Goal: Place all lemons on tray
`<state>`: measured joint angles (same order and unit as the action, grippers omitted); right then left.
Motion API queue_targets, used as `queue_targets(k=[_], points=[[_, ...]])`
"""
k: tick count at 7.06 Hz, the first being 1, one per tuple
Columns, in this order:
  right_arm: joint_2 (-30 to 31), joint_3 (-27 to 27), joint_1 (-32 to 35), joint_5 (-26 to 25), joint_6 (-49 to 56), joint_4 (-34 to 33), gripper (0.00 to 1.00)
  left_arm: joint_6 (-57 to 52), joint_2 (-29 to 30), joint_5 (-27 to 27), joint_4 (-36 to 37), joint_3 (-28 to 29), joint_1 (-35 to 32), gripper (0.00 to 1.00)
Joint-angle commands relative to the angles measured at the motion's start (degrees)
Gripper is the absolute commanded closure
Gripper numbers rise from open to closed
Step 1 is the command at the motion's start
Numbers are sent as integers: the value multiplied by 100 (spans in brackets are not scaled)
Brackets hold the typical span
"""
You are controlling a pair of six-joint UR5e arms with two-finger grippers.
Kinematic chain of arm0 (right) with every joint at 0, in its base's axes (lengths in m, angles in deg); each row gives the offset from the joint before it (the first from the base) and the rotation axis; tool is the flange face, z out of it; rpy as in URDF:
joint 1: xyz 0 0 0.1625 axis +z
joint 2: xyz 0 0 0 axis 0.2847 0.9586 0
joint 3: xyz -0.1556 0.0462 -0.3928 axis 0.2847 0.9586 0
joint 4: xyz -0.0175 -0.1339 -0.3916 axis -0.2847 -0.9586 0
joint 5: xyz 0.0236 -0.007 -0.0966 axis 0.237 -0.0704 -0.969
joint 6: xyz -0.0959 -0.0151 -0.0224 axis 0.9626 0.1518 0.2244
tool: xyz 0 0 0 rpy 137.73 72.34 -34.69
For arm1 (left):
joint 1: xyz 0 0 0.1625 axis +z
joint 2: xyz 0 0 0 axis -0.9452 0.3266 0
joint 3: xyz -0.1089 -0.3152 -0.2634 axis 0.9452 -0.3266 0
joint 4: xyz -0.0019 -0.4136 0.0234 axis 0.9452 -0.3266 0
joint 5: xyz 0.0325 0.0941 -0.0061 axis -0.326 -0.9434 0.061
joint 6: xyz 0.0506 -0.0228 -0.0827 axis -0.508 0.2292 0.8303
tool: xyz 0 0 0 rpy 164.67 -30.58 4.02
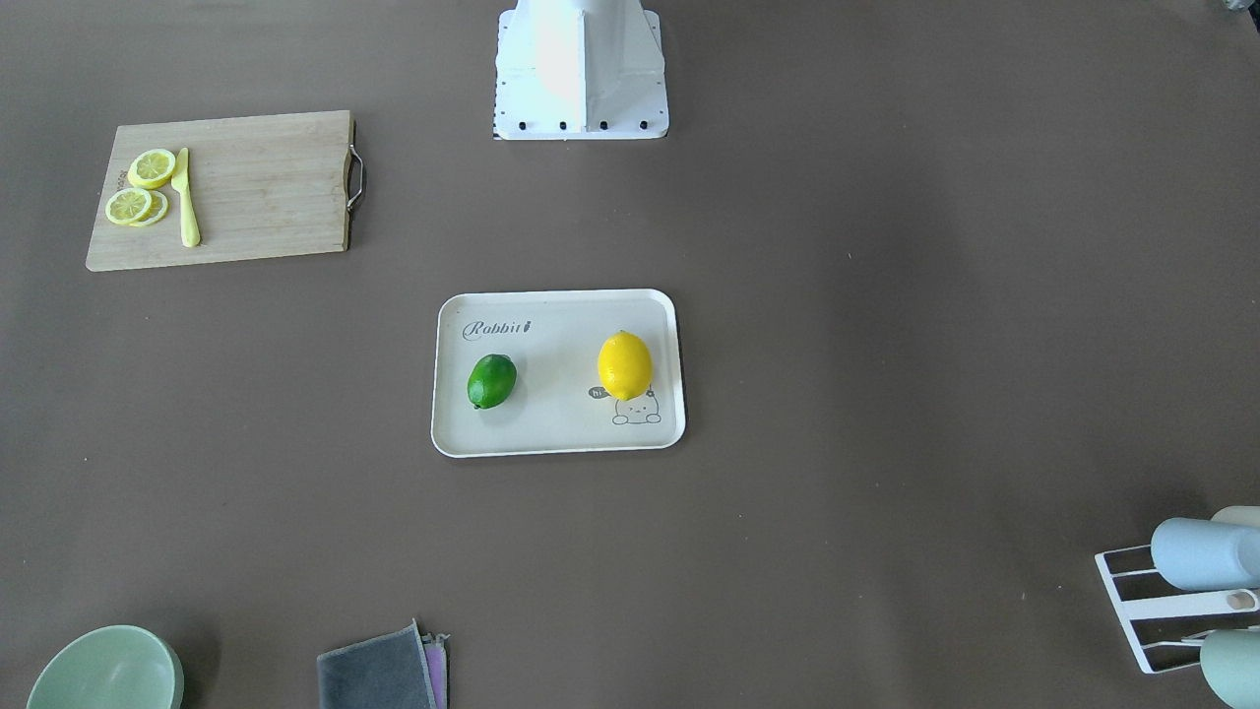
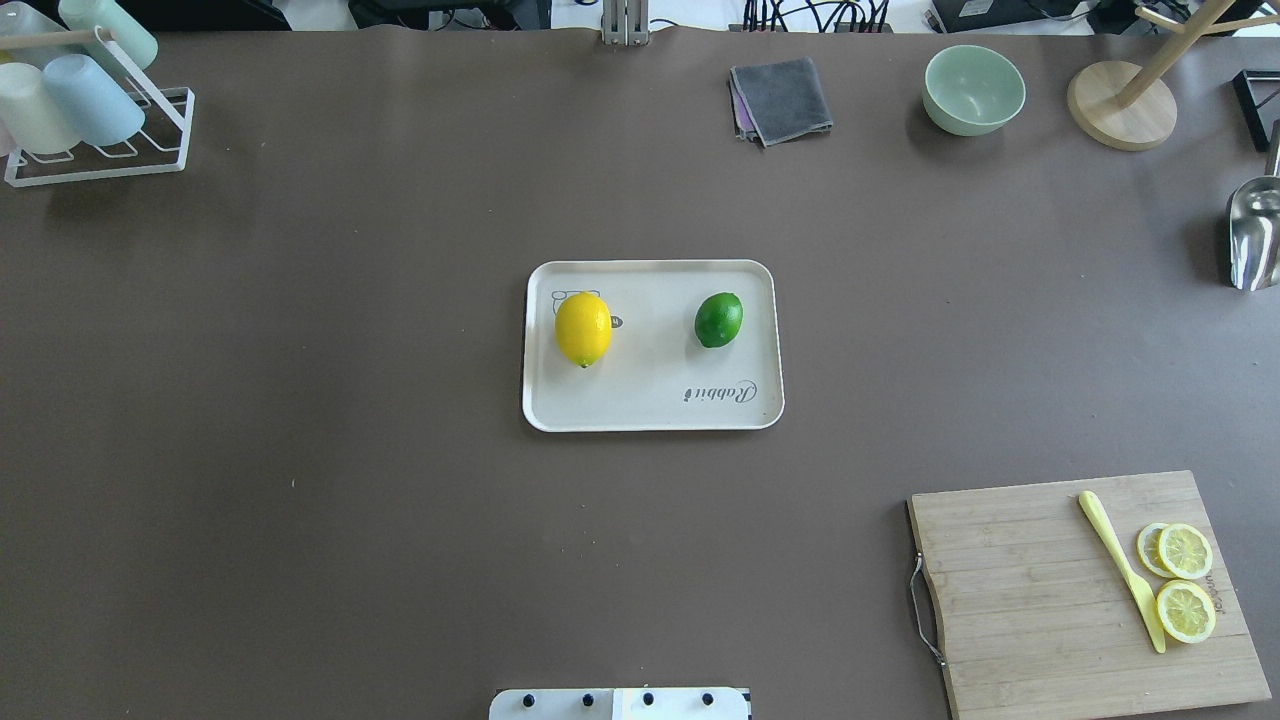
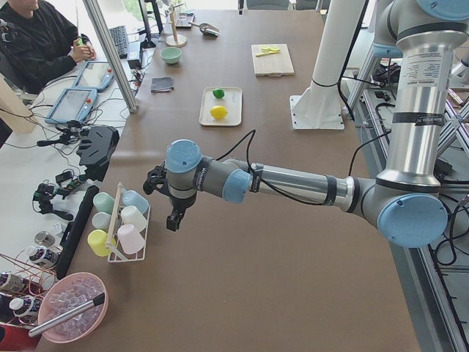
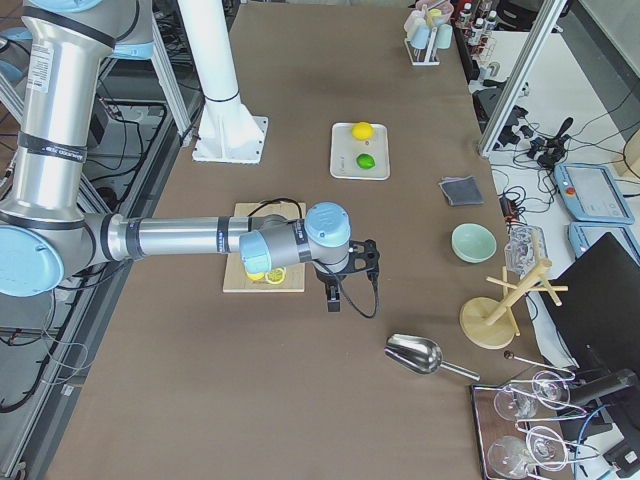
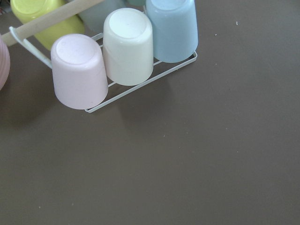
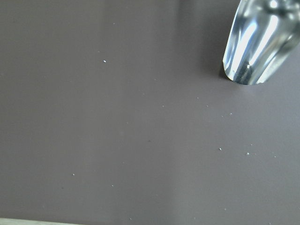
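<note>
Both lemons are sitting inside the flat off-white rectangular tray (image 2: pixel 650 400) at table centre: the bright yellow oval lemon (image 2: pixel 583 328) on the half toward the robot's left, the glossy dark green oval lemon (image 2: pixel 718 319) on the half toward its right. They are lying well apart, neither touching the rim.

The yellow one's long axis is running roughly toward and away from the base. The green one is lying slightly diagonal.

Both arms are reaching out low, forearms near level, toward opposite ends of the table, well away from the tray. The left gripper (image 3: pixel 174 218) is hanging fingers-down just beside the white wire rack of pastel cups (image 5: pixel 126 47), so the tray is lying off to its right. The right gripper (image 4: pixel 333 298) is hanging between the wooden cutting board (image 2: pixel 1080 590) and the shiny metal scoop (image 6: pixel 260 42), tray off to its left.

Neither claw's state is readable: each is showing only in a side view, and I can't tell whether it is spread or closed.

My read: nothing is left to pick, and placing looks complete.
</note>
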<state>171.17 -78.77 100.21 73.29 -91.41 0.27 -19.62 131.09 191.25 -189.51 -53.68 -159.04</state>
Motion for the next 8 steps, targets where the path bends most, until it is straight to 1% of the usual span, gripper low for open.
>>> queue_targets(k=[1,2,3,4,6,8], points=[[53,291,411,-6,632,-311,0,-30,-32,56,324,-13,-303,2],[9,240,595,-6,633,-599,0,-22,-24,30,552,-4,-312,2],[-165,170,606,-15,642,-985,0,5,29,4,580,48,-295,2],[-350,195,580,-41,642,-1162,0,22,12,4,563,75,-286,2],[-587,239,519,-50,642,-1400,0,22,-241,30,493,67,-304,2],[-633,275,501,-50,642,-1437,0,22,-252,21,502,40,-304,2]])
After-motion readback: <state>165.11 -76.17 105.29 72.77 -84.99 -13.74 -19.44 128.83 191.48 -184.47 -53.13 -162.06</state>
